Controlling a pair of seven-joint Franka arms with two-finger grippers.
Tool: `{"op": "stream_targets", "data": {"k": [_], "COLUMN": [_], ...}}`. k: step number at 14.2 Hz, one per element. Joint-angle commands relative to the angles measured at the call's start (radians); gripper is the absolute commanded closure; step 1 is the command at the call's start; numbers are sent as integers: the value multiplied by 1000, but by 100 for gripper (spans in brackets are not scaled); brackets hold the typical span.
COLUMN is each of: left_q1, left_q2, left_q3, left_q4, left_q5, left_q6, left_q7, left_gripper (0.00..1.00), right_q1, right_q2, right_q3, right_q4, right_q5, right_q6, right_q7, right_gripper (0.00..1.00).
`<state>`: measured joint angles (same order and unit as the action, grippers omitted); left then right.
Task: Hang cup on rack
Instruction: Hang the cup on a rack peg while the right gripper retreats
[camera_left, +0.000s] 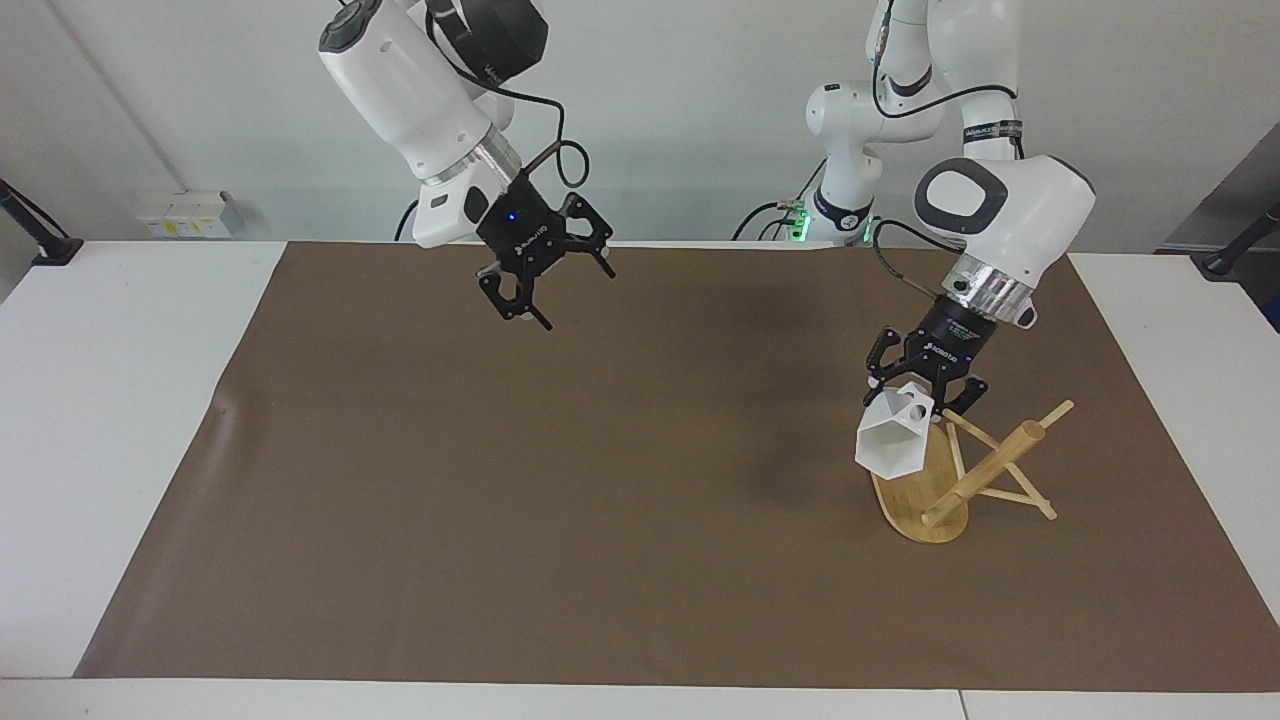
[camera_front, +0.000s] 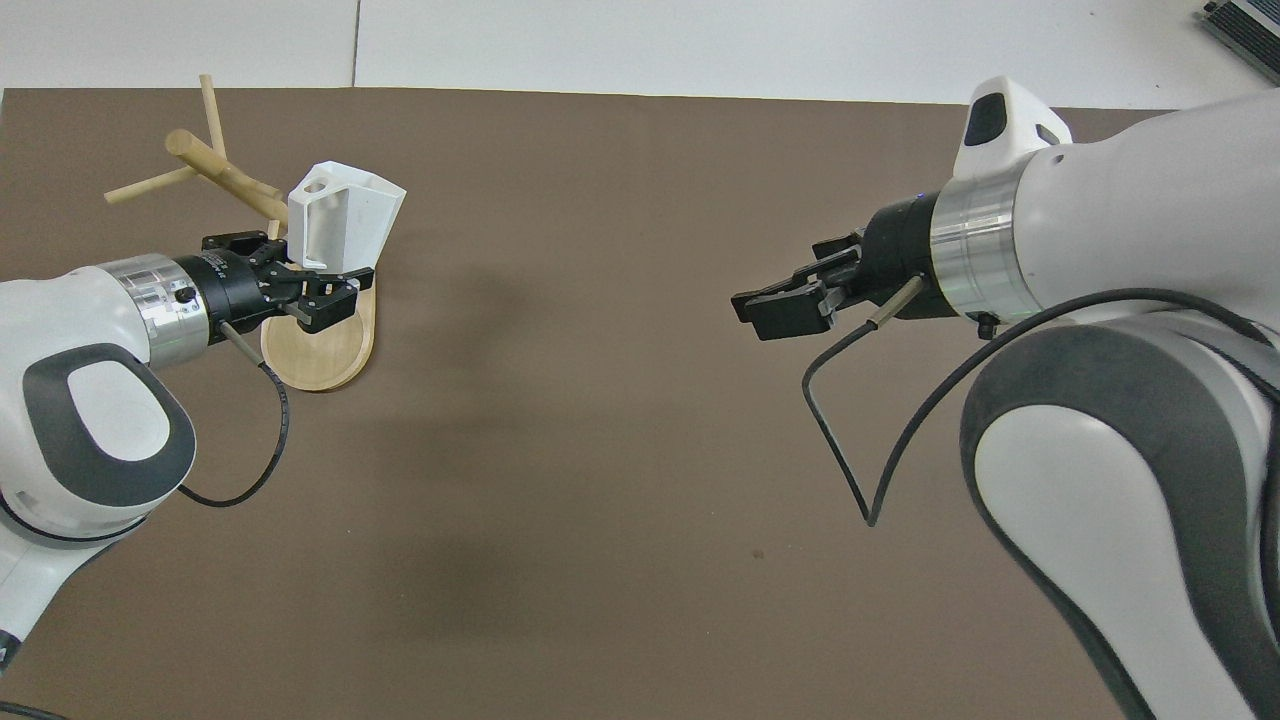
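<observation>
Bamboo shows plainly in the facing view: the rack (camera_left: 945, 478) stands at the left arm's end of the brown mat (camera_left: 560, 480), its oval base flat, its post leaning with thin pegs crossing it. Over the base hangs the cup (camera_left: 892, 437), white and faceted, tilted with its mouth turned down and away from the robots. The left gripper (camera_left: 925, 385) is clamped on the cup's handle end, though the fingers' contact is partly hidden by the cup itself. Whether the handle's hole has met a peg cannot be made out. The right gripper (camera_left: 545, 285) moves through the air over the mat's robot-side edge, its fingers spread apart and holding nothing

From the overhead view, the cup (camera_front: 345, 218) covers part of the rack (camera_front: 235, 190), hiding the pegs nearest it, while its blocky handle faces the left gripper (camera_front: 320, 285). The right gripper (camera_front: 790, 305) appears edge-on, so its spread cannot be judged there
</observation>
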<state>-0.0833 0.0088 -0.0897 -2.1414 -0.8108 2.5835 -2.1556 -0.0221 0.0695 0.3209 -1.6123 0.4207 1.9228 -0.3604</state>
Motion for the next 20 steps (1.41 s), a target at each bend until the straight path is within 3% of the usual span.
{"op": "stream_targets", "data": {"k": [1, 12, 18, 20], "left_q1": [0, 10, 34, 34], "left_q2": [-3, -7, -9, -9], "left_q3": [4, 10, 14, 14], "left_q4": [1, 17, 20, 18], "left_q5": [12, 1, -14, -14], "left_q6": [3, -25, -20, -10], "left_q7": [-16, -24, -32, -52], "left_gripper": [100, 100, 100, 100], "right_q1": [-13, -13, -16, -15], "right_q2": [-2, -4, -25, -28], "right_q3": [-28, -143, -198, -235], "right_q4": [32, 126, 127, 127], "right_q5": [-30, -154, -396, -401], "right_q6": [-79, -277, -300, -300], "right_q7": [-93, -236, -273, -273], "right_gripper": [0, 0, 0, 0]}}
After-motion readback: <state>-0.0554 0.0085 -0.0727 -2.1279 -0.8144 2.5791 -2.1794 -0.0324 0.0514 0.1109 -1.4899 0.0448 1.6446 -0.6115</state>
